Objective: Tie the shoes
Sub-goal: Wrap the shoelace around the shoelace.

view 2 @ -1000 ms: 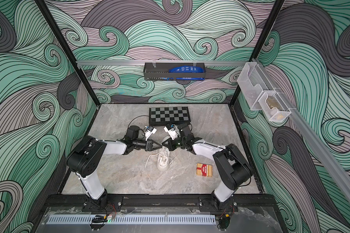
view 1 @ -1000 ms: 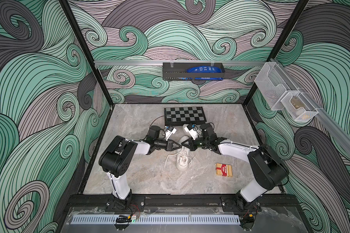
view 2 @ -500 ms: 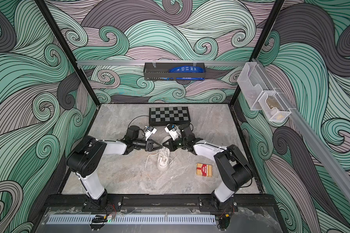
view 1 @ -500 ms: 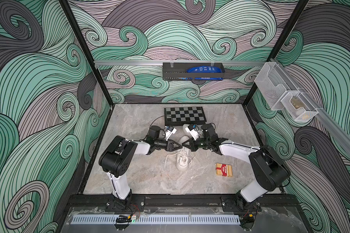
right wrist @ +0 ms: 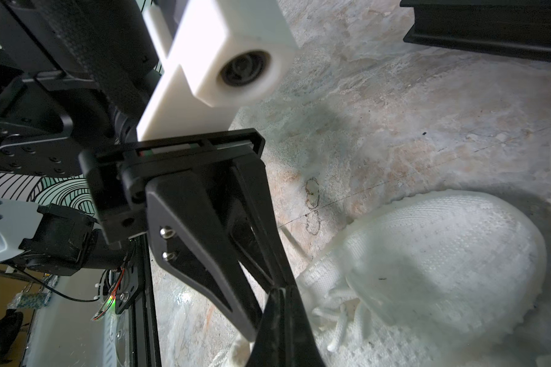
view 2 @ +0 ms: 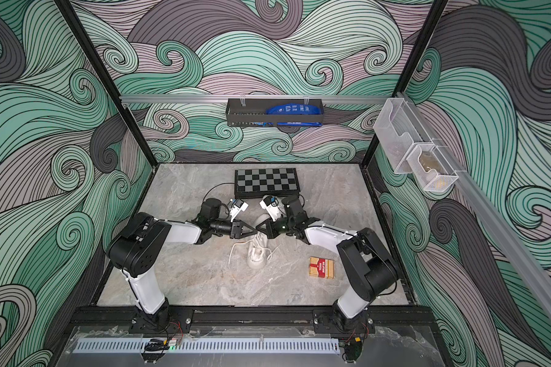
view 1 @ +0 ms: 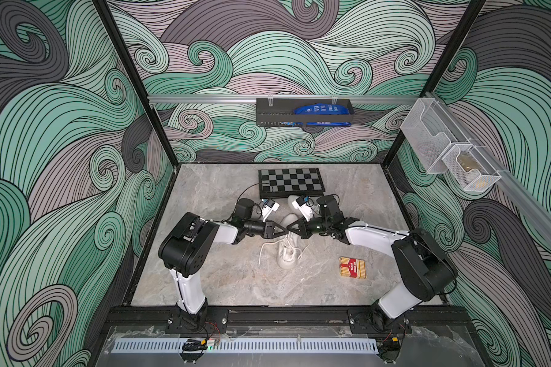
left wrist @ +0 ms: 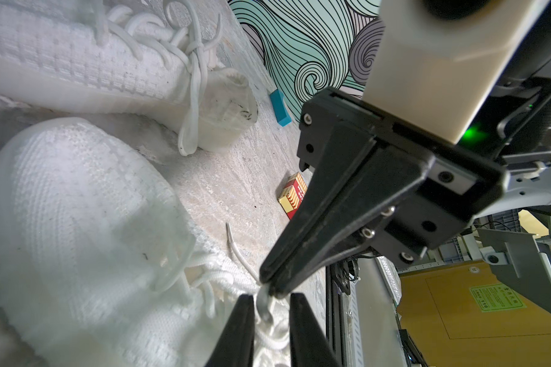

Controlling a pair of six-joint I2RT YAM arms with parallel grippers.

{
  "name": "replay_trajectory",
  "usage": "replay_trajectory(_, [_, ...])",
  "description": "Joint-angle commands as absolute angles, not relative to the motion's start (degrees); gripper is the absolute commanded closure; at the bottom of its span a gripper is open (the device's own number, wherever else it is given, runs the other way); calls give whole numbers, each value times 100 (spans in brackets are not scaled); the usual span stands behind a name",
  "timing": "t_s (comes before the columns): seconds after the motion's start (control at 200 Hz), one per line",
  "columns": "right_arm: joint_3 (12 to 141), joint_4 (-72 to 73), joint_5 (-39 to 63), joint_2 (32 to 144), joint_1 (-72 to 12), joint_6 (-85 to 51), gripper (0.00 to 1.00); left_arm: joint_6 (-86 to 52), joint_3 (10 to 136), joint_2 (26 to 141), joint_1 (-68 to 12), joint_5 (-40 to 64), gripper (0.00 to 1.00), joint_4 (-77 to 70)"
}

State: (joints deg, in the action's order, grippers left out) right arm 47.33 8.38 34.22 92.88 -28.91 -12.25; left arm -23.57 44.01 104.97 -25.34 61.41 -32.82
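Working on the near shoe, lying mid-desk with its toe toward the chessboard; seemingly at a handover of one lace between the arms, early in the knot. Pinching that lace with the right jaws, pressed together on it just above the eyelets in the left wrist view; holding the left jaws a little spread, one finger on either side of the strand's curled end, not gripping it. Leaving a second lace end trailing loose on the desk beside the shoe. Finding the far shoe just beyond, near the chessboard, partly hidden by the right arm in both top views; cannot tell a finished bow from merely crossed laces on it.

Next, probably: closing the left jaws on the strand close to the right tips, then freeing the right jaws to fetch the loose end; calling for a small, exact closing, given thin limp lace, apt to slip, and tips nearly touching; some risk of knocking jaw on jaw or dragging the light shoe.

Against the earlier top views, little to report; same tip-to-tip meeting over the shoe's lacing, same lie of shoe, trailing lace end and red card box; at most a slight shift of the right wrist; too small there to judge any change in the left jaws' gap.
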Motion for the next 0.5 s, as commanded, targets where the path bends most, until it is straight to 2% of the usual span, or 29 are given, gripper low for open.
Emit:
replay_trajectory(0.0, [4693, 917, 3478, 9175, -2865, -1266, 100, -2276, 4432, 10562, -2620, 6296, 86, -3262])
replay_trajectory(0.13, [4668, 916, 3474, 9156, -2857, -1266, 100, -2274, 4431, 10526, -2622, 6197, 100, -3313])
replay_trajectory(0.23, [4602, 917, 3386, 9048, -2835, -1266, 100, -2246, 4397, 10436, -2615, 6068, 100, -3318])
replay_trajectory(0.37, [4281, 915, 3275, 8594, -2741, -1233, 67, -2254, 4317, 10293, -2593, 5973, 100, -3301])
replay_trajectory(0.445, [4016, 931, 3337, 8293, -2732, -1126, 59, -2248, 4291, 10231, -2594, 5960, 100, -3287])
replay_trajectory(0.495, [3769, 1006, 3432, 8108, -2735, -1070, 57, -2245, 4289, 10200, -2595, 5952, 100, -3272])
